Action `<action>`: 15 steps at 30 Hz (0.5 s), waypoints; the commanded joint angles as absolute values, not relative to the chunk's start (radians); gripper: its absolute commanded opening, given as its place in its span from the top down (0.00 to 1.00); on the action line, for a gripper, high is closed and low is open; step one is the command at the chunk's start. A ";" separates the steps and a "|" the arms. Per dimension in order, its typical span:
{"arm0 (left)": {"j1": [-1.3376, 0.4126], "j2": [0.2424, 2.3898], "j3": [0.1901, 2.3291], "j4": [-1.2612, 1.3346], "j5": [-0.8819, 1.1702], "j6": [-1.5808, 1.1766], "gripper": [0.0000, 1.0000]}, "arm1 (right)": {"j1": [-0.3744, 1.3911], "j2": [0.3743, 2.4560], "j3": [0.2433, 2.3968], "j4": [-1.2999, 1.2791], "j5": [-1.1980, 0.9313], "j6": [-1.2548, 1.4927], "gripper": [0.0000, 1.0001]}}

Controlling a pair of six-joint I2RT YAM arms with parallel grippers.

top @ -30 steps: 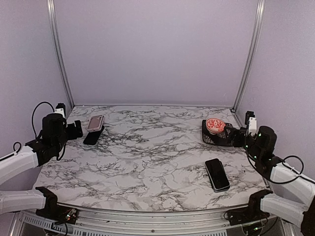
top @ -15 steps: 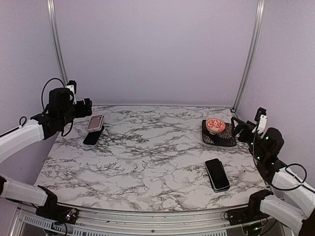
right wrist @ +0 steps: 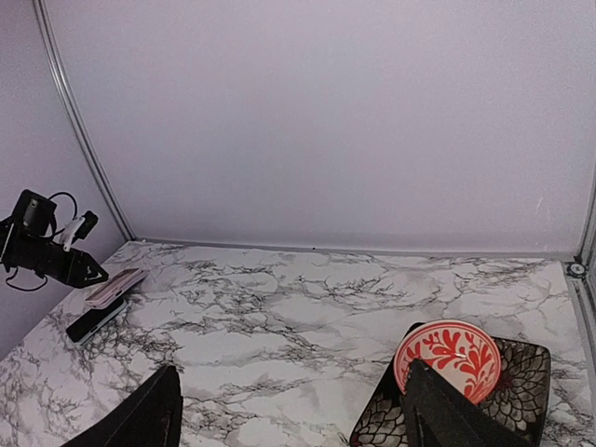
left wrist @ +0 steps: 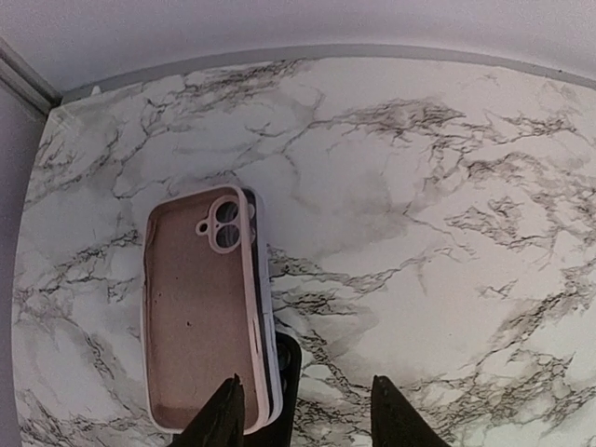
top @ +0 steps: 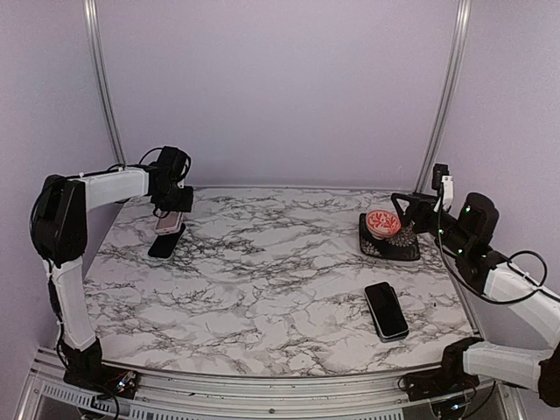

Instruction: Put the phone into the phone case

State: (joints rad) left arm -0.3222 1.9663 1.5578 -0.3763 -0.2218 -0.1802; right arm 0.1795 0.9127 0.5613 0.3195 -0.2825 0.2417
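The pink phone case [left wrist: 200, 307] lies open side up at the far left of the table, resting partly on a dark flat object [left wrist: 289, 372]. My left gripper [left wrist: 307, 414] hovers just above the case's near end with jaws apart; its left fingertip overlaps the case and nothing is gripped. From above, the left gripper [top: 178, 203] hangs over the case [top: 169, 220]. The black phone [top: 386, 310] lies flat, front right, away from both grippers. My right gripper [top: 401, 206] is open in the air by the bowl, seen in its own view [right wrist: 293, 419] holding nothing.
A red-and-white patterned bowl [right wrist: 447, 358] sits on a black patterned plate [right wrist: 521, 372] at the right back, well below my right fingers. Metal frame posts [top: 103, 96] stand at the back corners, and the purple wall closes the far side.
The left arm swung from the left table edge down and over to above the case, jaws narrowing. The right gripper rose, turned toward the table centre, and narrowed slightly.
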 commanded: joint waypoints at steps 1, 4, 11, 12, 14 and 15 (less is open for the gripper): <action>-0.294 2.017 1.600 -0.477 -0.286 -0.230 0.55 | 0.211 0.916 0.571 0.296 -0.304 0.220 0.21; -0.277 2.046 1.620 -0.475 -0.283 -0.249 0.58 | 0.230 0.923 0.573 0.284 -0.287 0.207 0.21; -0.244 2.110 1.630 -0.458 -0.204 -0.302 0.72 | 0.263 0.921 0.572 0.272 -0.242 0.188 0.21; -0.244 2.114 1.629 -0.456 -0.188 -0.307 0.71 | 0.265 0.919 0.571 0.271 -0.239 0.188 0.21; -0.244 2.118 1.629 -0.452 -0.160 -0.311 0.68 | 0.267 0.920 0.569 0.271 -0.234 0.185 0.21; -0.244 2.120 1.629 -0.449 -0.148 -0.311 0.67 | 0.268 0.921 0.568 0.272 -0.232 0.184 0.21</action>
